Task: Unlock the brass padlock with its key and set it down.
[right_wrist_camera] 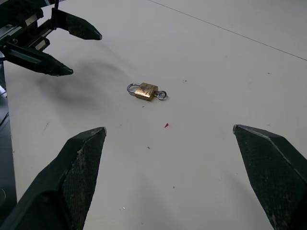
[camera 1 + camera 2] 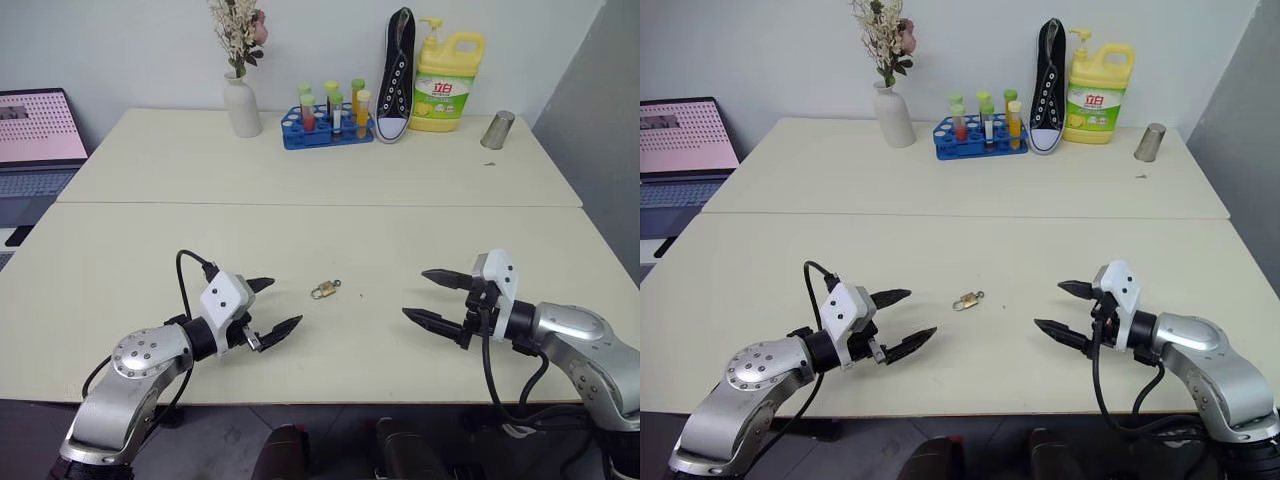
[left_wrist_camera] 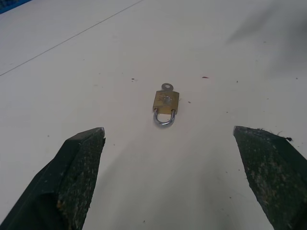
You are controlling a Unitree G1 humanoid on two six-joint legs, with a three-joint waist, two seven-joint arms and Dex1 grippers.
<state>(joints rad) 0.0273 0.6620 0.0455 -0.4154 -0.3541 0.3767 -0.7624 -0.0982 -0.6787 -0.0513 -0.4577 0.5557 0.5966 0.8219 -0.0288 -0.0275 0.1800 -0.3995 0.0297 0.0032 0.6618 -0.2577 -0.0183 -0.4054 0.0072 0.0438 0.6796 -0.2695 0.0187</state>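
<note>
Still unstarted: both grippers, left (image 2: 269,308) and right (image 2: 432,296), fingers spread, flank the padlock (image 2: 323,291) near the worktop's front edge; next, grasp it.

Brass padlock (image 2: 324,290) lies flat on near counter (image 2: 330,240), roughly centre, key (image 3: 167,87) stuck in its end. Left tool (image 2: 266,309) near-left of it, right tool (image 2: 432,298) to its right, both apart from it. Far counter: vase (image 2: 241,105) left, tube rack (image 2: 325,128) right of vase, then shoe (image 2: 397,75), bottle (image 2: 447,68), cup (image 2: 497,130) far right. Laptop (image 2: 38,140) off the left edge.
</note>
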